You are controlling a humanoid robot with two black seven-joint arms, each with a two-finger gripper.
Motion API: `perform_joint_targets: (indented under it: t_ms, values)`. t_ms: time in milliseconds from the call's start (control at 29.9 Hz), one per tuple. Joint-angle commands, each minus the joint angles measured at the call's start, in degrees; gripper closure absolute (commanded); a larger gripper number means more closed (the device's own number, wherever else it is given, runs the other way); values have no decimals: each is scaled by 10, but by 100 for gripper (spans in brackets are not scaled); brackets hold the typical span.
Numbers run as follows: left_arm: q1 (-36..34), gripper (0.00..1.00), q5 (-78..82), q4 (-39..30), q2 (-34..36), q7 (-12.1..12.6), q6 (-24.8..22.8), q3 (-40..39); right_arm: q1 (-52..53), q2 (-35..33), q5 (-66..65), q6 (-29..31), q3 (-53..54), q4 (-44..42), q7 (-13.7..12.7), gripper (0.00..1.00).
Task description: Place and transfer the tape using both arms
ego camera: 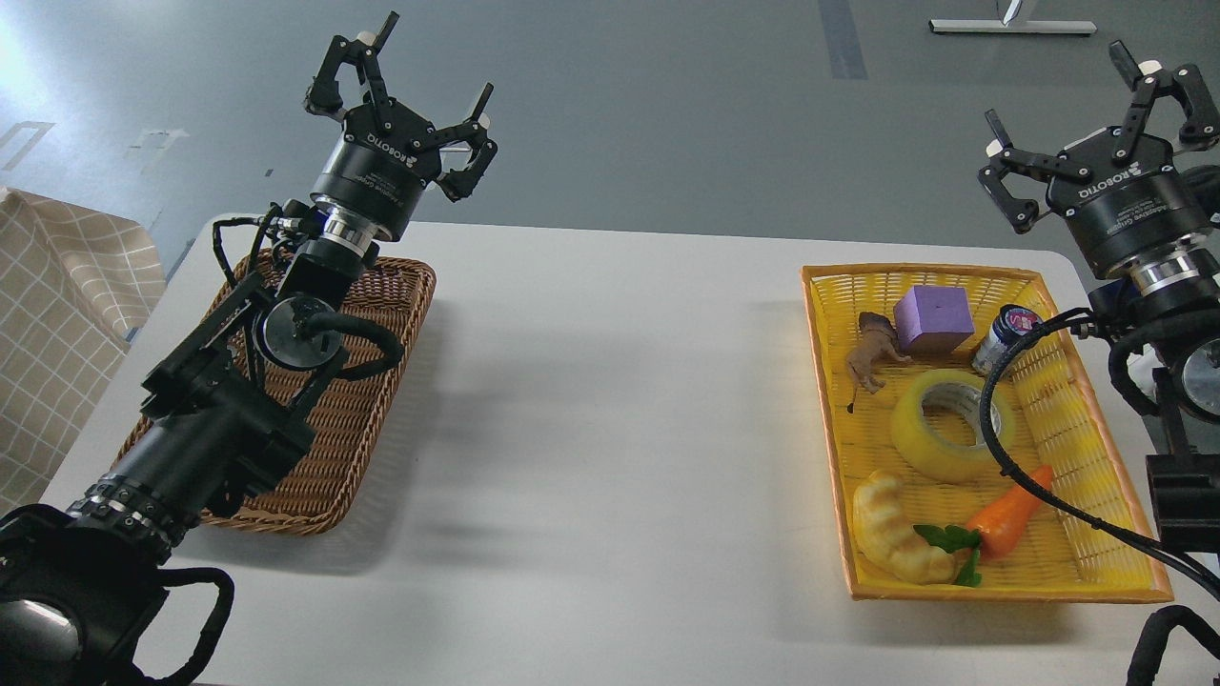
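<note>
The tape (939, 440), a translucent yellow roll with a grey-white core, lies flat in the middle of the yellow basket (1106, 448) on the right. A black cable crosses its right side. My right gripper (1087, 114) is raised above the basket's far right corner, open and empty. Well clear of the table, my left gripper (419, 100) is held high over the far end of the brown wicker tray (353, 429) at the left, fingers spread open with nothing in them.
In the yellow basket with the tape are a purple block (932, 317), a brown toy animal (872, 354), a small dark jar (1001, 338), a croissant toy (896, 534) and a carrot toy (1010, 519). A checked cloth (57, 314) hangs at the left edge.
</note>
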Motion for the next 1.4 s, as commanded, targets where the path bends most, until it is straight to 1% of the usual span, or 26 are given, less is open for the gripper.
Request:
perform_joint_targets:
  t_ms: [0,234,1370]
  values:
    - [0,2,0,-1,0,-2,0,0,-1,0,0,0,0,0,0,0]
    - [0,2,0,-1,1,1,0,0,-1,0,0,0,0,0,0,0]
    - [-2,2,-1,-4,1,-2,0,-1,-1,0,0,0,0,1,0,0]
